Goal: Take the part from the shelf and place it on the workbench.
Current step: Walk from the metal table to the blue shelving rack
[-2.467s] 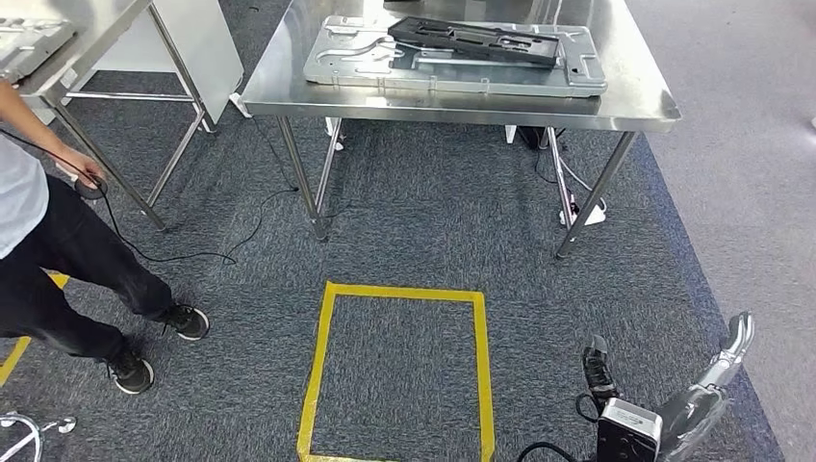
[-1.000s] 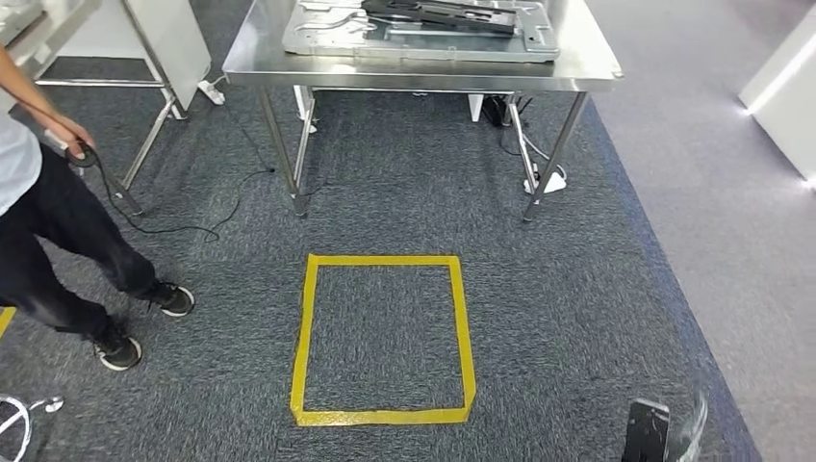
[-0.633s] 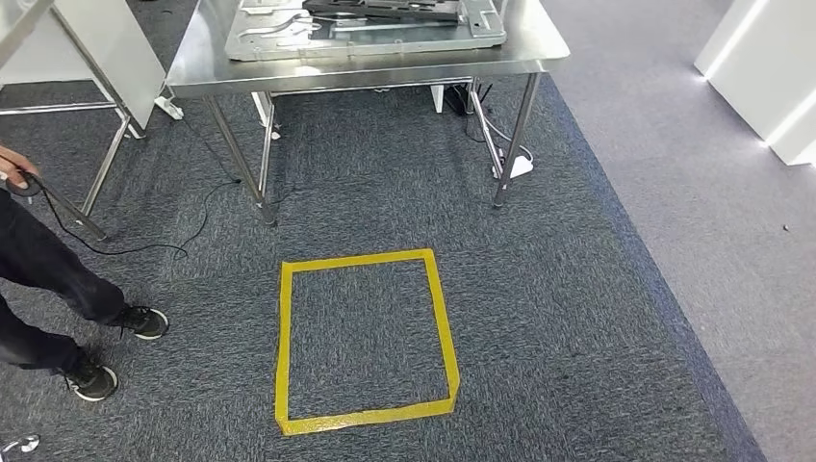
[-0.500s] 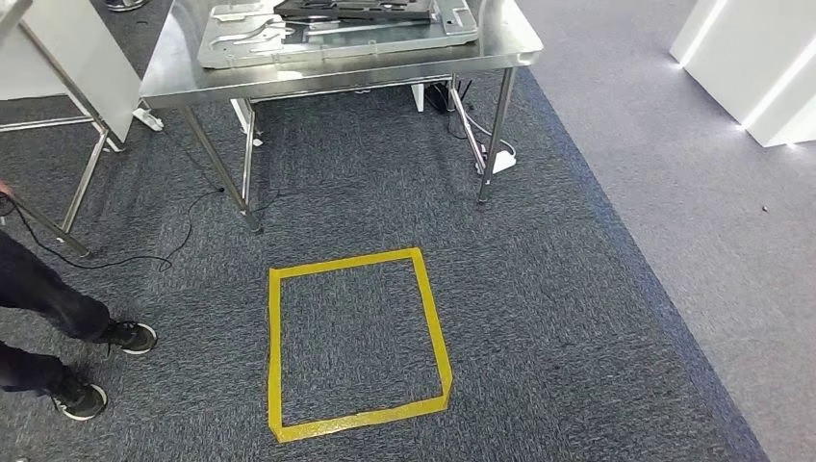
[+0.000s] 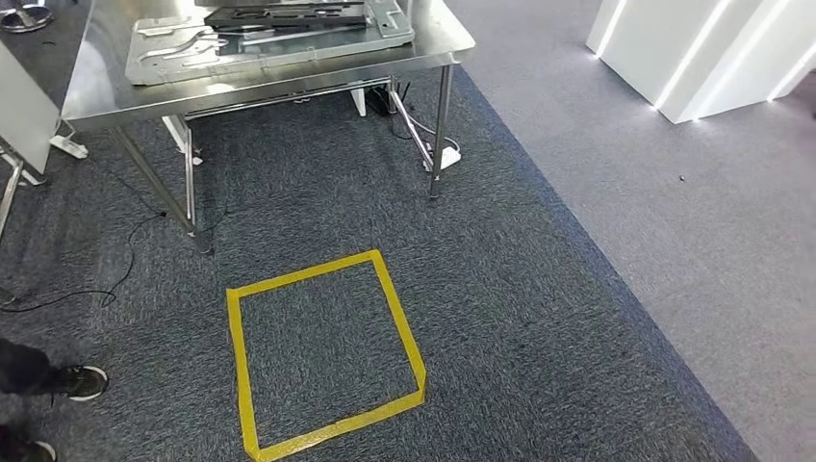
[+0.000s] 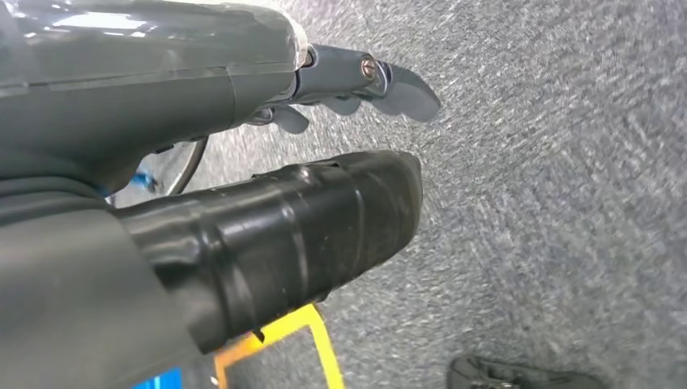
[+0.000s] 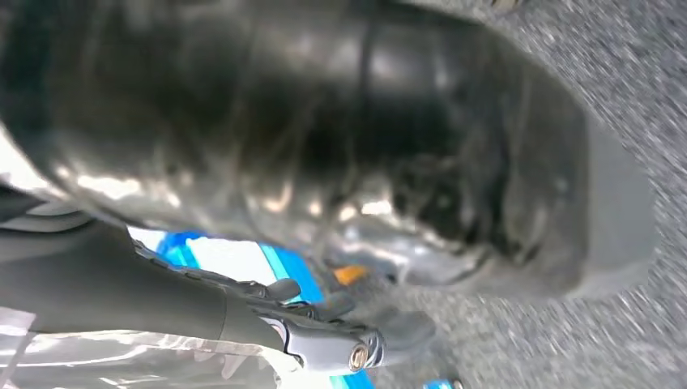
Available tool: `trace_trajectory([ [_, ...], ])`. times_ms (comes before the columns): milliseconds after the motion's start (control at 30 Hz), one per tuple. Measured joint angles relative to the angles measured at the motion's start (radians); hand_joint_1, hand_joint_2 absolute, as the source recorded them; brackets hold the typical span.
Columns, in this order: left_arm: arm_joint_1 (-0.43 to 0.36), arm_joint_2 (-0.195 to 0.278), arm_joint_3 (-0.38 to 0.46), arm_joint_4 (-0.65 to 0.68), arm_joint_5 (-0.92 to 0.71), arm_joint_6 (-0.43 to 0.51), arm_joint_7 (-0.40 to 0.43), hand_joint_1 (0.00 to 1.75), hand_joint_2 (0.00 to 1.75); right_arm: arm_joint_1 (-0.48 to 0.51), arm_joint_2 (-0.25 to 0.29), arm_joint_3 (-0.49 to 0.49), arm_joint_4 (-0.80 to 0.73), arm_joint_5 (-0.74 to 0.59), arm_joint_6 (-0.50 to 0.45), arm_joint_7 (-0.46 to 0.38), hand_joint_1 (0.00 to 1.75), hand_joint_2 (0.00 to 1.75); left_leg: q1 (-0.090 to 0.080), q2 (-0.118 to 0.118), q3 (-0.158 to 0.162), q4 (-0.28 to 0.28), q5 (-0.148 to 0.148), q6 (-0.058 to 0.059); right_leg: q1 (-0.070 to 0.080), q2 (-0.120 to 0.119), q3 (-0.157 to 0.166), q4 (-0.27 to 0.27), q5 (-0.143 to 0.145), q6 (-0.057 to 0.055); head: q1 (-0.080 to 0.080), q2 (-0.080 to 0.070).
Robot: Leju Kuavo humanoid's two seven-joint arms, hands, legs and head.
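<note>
The steel workbench [image 5: 106,96] stands at the top left of the head view. On it lies a flat grey metal plate [image 5: 183,53] with a long black part [image 5: 284,13] on top. My left hand [image 6: 356,81] hangs over the grey carpet, fingers stretched out and apart, with nothing in them. Fingers apart and nothing between them, my right hand [image 7: 332,340] also hangs low over the carpet.
A yellow tape square [image 5: 322,351] marks the carpet in front of the workbench. A person's shoe [image 5: 82,382] is at the left edge. Cables and a power strip [image 5: 445,154] lie under the bench. A white lit structure [image 5: 693,48] stands at the top right.
The camera has turned to the right, so the bench, tape square and person have slid left. My right arm has dropped out of the head view's lower edge.
</note>
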Motion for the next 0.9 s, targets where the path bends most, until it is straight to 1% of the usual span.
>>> trace_trajectory([
  [33, 0.001, 0.000, 0.001, 0.000, -0.001, 0.000, 0.001, 0.00, 0.00, -0.001, 0.000, 0.005, 0.002, 0.005, 0.003, 0.002, 0.00, 0.00, 0.000, 0.015, -0.001, 0.001, 0.000, -0.001, -0.006, -0.004, -0.020, 0.046, -0.014, 0.006, 0.000, 0.000],
  [67, 0.002, 0.000, 0.002, 0.000, -0.001, -0.001, 0.002, 0.00, 0.00, 0.000, 0.000, 0.009, 0.003, 0.009, 0.005, 0.002, 0.00, 0.00, 0.001, 0.029, -0.002, 0.002, -0.001, -0.002, -0.012, -0.008, -0.024, 0.057, -0.009, 0.012, 0.000, 0.000],
  [100, 0.001, 0.000, 0.003, 0.000, -0.001, -0.002, 0.003, 0.00, 0.00, 0.001, 0.000, 0.012, 0.004, 0.012, 0.006, 0.003, 0.00, 0.00, 0.002, 0.041, -0.002, 0.004, -0.003, -0.004, -0.017, -0.013, -0.005, 0.027, 0.013, 0.017, 0.000, 0.000],
  [133, 0.001, 0.000, 0.004, 0.000, -0.001, -0.002, 0.003, 0.00, 0.00, 0.001, 0.000, 0.016, 0.005, 0.013, 0.006, 0.003, 0.00, 0.00, 0.003, 0.052, -0.002, 0.006, -0.006, -0.008, -0.021, -0.024, 0.032, -0.038, 0.046, 0.020, 0.000, 0.000],
  [167, 0.000, -0.001, 0.004, 0.000, -0.001, -0.002, 0.003, 0.00, 0.00, 0.001, 0.000, 0.019, 0.005, 0.013, 0.006, 0.003, 0.00, 0.00, 0.003, 0.061, -0.001, 0.009, -0.009, -0.014, -0.021, -0.043, 0.073, -0.112, 0.072, 0.020, 0.000, 0.000],
  [200, -0.001, -0.001, 0.004, 0.000, -0.001, -0.002, 0.003, 0.00, 0.00, 0.001, 0.000, 0.022, 0.005, 0.013, 0.006, 0.004, 0.00, 0.00, 0.002, 0.070, -0.001, 0.013, -0.014, -0.021, -0.020, -0.058, 0.106, -0.174, 0.092, 0.016, 0.000, 0.000],
  [233, -0.002, -0.001, 0.004, 0.000, -0.001, -0.002, 0.003, 0.00, 0.00, 0.000, 0.000, 0.024, 0.006, 0.014, 0.006, 0.004, 0.00, 0.00, 0.001, 0.077, 0.000, 0.015, -0.018, -0.029, -0.017, -0.068, 0.125, -0.212, 0.101, 0.010, 0.000, 0.000],
  [267, -0.003, -0.001, 0.004, 0.000, -0.001, -0.002, 0.003, 0.00, 0.00, -0.001, 0.000, 0.027, 0.006, 0.014, 0.006, 0.004, 0.00, 0.00, 0.000, 0.084, 0.002, 0.016, -0.021, -0.036, -0.013, -0.070, 0.129, -0.223, 0.099, 0.002, 0.000, 0.000],
  [300, -0.005, -0.001, 0.005, 0.000, -0.001, -0.003, 0.003, 0.00, 0.00, 0.000, 0.000, 0.028, 0.007, 0.014, 0.006, 0.004, 0.00, 0.00, 0.000, 0.091, 0.006, 0.016, -0.022, -0.042, -0.010, -0.061, 0.126, -0.223, 0.101, -0.005, 0.000, 0.000],
  [333, -0.006, -0.002, 0.005, 0.000, -0.001, -0.003, 0.003, 0.00, 0.00, 0.000, 0.000, 0.029, 0.008, 0.014, 0.007, 0.004, 0.00, 0.00, 0.003, 0.092, 0.007, 0.017, -0.025, -0.049, -0.011, -0.052, 0.125, -0.224, 0.102, -0.013, -0.001, 0.000],
  [367, -0.008, -0.003, 0.005, 0.000, -0.001, -0.003, 0.003, 0.00, 0.00, 0.001, 0.000, 0.030, 0.008, 0.015, 0.007, 0.004, 0.00, 0.00, 0.005, 0.080, 0.007, 0.025, -0.033, -0.055, -0.012, -0.044, 0.124, -0.226, 0.105, -0.020, 0.000, 0.000],
  [400, -0.008, -0.003, 0.005, 0.000, -0.001, -0.004, 0.004, 0.00, 0.00, 0.001, 0.000, 0.031, 0.009, 0.016, 0.009, 0.005, 0.00, 0.00, 0.008, 0.060, -0.002, 0.049, -0.053, -0.059, -0.014, -0.036, 0.123, -0.229, 0.109, -0.029, -0.001, 0.000],
  [433, -0.007, -0.003, 0.005, 0.000, -0.002, -0.004, 0.006, 0.00, 0.00, 0.000, 0.000, 0.031, 0.009, 0.017, 0.011, 0.006, 0.00, 0.00, 0.010, 0.035, -0.021, 0.093, -0.083, -0.062, -0.016, -0.028, 0.122, -0.232, 0.113, -0.036, -0.001, 0.000],
  [467, -0.006, -0.003, 0.006, 0.000, -0.003, -0.004, 0.008, 0.00, 0.00, 0.000, 0.000, 0.032, 0.010, 0.019, 0.015, 0.007, 0.00, 0.00, 0.010, 0.014, -0.047, 0.153, -0.120, -0.062, -0.013, -0.020, 0.119, -0.232, 0.115, -0.041, -0.001, 0.000],
  [500, -0.003, -0.003, 0.006, 0.000, -0.005, -0.004, 0.010, 0.00, 0.00, -0.001, 0.000, 0.033, 0.010, 0.020, 0.018, 0.009, 0.00, 0.00, 0.010, 0.003, -0.078, 0.221, -0.154, -0.062, -0.011, -0.010, 0.116, -0.231, 0.116, -0.044, -0.001, 0.000],
  [533, -0.001, -0.004, 0.006, 0.000, -0.007, -0.005, 0.013, 0.00, 0.00, 0.000, 0.000, 0.034, 0.011, 0.021, 0.022, 0.010, 0.00, 0.00, 0.010, -0.001, -0.103, 0.276, -0.172, -0.062, -0.009, 0.002, 0.113, -0.230, 0.117, -0.046, -0.001, 0.000],
  [567, 0.001, -0.004, 0.005, 0.000, -0.009, -0.006, 0.016, 0.00, 0.00, 0.001, 0.000, 0.034, 0.012, 0.023, 0.025, 0.011, 0.00, 0.00, 0.010, -0.002, -0.115, 0.300, -0.171, -0.061, -0.007, 0.014, 0.112, -0.227, 0.117, -0.046, -0.001, 0.000],
  [600, 0.003, -0.004, 0.005, 0.000, -0.012, -0.006, 0.018, 0.00, 0.00, 0.003, 0.000, 0.034, 0.013, 0.025, 0.029, 0.012, 0.00, 0.00, 0.010, -0.003, -0.109, 0.285, -0.149, -0.059, -0.006, 0.028, 0.110, -0.224, 0.117, -0.046, -0.001, 0.000],
  [633, 0.004, -0.004, 0.005, 0.000, -0.015, -0.007, 0.021, 0.00, 0.00, 0.004, 0.000, 0.035, 0.014, 0.027, 0.033, 0.013, 0.00, 0.00, 0.010, -0.009, -0.087, 0.235, -0.112, -0.056, -0.005, 0.042, 0.110, -0.220, 0.117, -0.045, -0.001, 0.000],
  [667, 0.005, -0.005, 0.005, 0.000, -0.018, -0.007, 0.023, 0.00, 0.00, 0.005, 0.001, 0.036, 0.015, 0.029, 0.037, 0.013, 0.00, 0.00, 0.010, -0.026, -0.057, 0.167, -0.076, -0.052, -0.006, 0.054, 0.108, -0.216, 0.116, -0.044, -0.001, 0.000],
  [700, 0.005, -0.005, 0.005, 0.000, -0.020, -0.007, 0.024, 0.00, 0.00, 0.005, 0.001, 0.037, 0.015, 0.030, 0.039, 0.013, 0.00, 0.00, 0.010, -0.051, -0.032, 0.106, -0.051, -0.048, -0.004, 0.066, 0.105, -0.210, 0.115, -0.041, -0.001, 0.000],
  [733, 0.005, -0.005, 0.005, 0.000, -0.021, -0.007, 0.025, 0.00, 0.00, 0.005, 0.002, 0.039, 0.015, 0.030, 0.041, 0.013, 0.00, 0.00, 0.010, -0.071, -0.017, 0.065, -0.037, -0.044, -0.005, 0.077, 0.101, -0.207, 0.116, -0.035, -0.001, 0.000],
  [767, 0.004, -0.005, 0.005, 0.000, -0.022, -0.007, 0.026, 0.00, 0.00, 0.005, 0.003, 0.040, 0.015, 0.030, 0.041, 0.013, 0.00, 0.00, 0.008, -0.085, -0.011, 0.047, -0.035, -0.040, -0.006, 0.087, 0.096, -0.205, 0.117, -0.028, -0.001, 0.000],
  [800, 0.002, -0.006, 0.005, 0.000, -0.023, -0.007, 0.026, 0.00, 0.00, 0.006, 0.003, 0.041, 0.016, 0.030, 0.041, 0.013, 0.00, 0.00, 0.006, -0.085, -0.011, 0.043, -0.035, -0.036, -0.007, 0.097, 0.093, -0.205, 0.120, -0.020, -0.001, 0.000],
  [833, 0.001, -0.006, 0.005, 0.000, -0.023, -0.007, 0.026, 0.00, 0.00, 0.008, 0.004, 0.041, 0.016, 0.030, 0.041, 0.013, 0.00, 0.00, 0.006, -0.074, -0.010, 0.040, -0.031, -0.030, -0.009, 0.106, 0.091, -0.208, 0.124, -0.012, -0.001, 0.000],
  [867, 0.000, -0.006, 0.004, 0.000, -0.023, -0.007, 0.027, 0.00, 0.00, 0.010, 0.004, 0.041, 0.017, 0.030, 0.041, 0.013, 0.00, 0.00, 0.007, -0.063, -0.007, 0.034, -0.026, -0.023, -0.010, 0.099, 0.088, -0.206, 0.123, -0.008, -0.001, 0.000],
  [900, 0.000, -0.007, 0.004, 0.000, -0.023, -0.007, 0.027, 0.00, 0.00, 0.011, 0.004, 0.042, 0.017, 0.030, 0.041, 0.013, 0.00, 0.00, 0.008, -0.050, -0.004, 0.027, -0.020, -0.015, -0.009, 0.079, 0.080, -0.190, 0.112, -0.003, 0.000, 0.000],
])
